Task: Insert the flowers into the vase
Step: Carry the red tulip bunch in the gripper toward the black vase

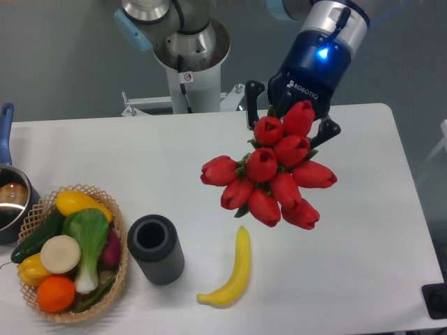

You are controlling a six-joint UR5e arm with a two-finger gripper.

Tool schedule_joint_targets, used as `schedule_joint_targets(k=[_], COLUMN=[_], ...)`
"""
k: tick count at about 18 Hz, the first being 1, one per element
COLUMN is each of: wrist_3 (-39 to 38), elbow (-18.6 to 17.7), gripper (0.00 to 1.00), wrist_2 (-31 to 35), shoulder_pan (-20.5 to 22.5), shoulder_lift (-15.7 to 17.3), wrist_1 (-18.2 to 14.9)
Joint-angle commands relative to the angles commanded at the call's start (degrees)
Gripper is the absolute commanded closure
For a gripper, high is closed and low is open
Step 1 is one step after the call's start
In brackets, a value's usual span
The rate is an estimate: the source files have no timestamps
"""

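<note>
The flowers (276, 171) are a bunch of glossy red tulip buds with small dark green leaves, held in the air above the right middle of the white table (363, 223). My gripper (286, 115) is shut on the flowers at their upper end, its black fingers on either side of the stems. The vase (155, 248) is a short dark grey ribbed cylinder with a hollow centre. It stands upright at the front left, well to the left of and below the flowers. The stems are hidden behind the buds.
A yellow banana (234, 272) lies between the vase and the flowers, near the front edge. A wicker basket (70, 255) of vegetables stands left of the vase. A pot (10, 199) with a blue handle is at the far left. The robot base (188, 63) is behind.
</note>
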Motion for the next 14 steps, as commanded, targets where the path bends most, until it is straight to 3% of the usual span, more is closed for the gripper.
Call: schedule_joint_targets(k=[10,14], wrist_3=[1.5,1.9], elbow=[-0.6,-0.3], gripper=[0.75,0.75], wrist_2=[0.0,0.1], shoulder_pan=[-3.2,-6.7], shoulder_lift=[-0.5,-2.5], wrist_1=[0.1,2.8])
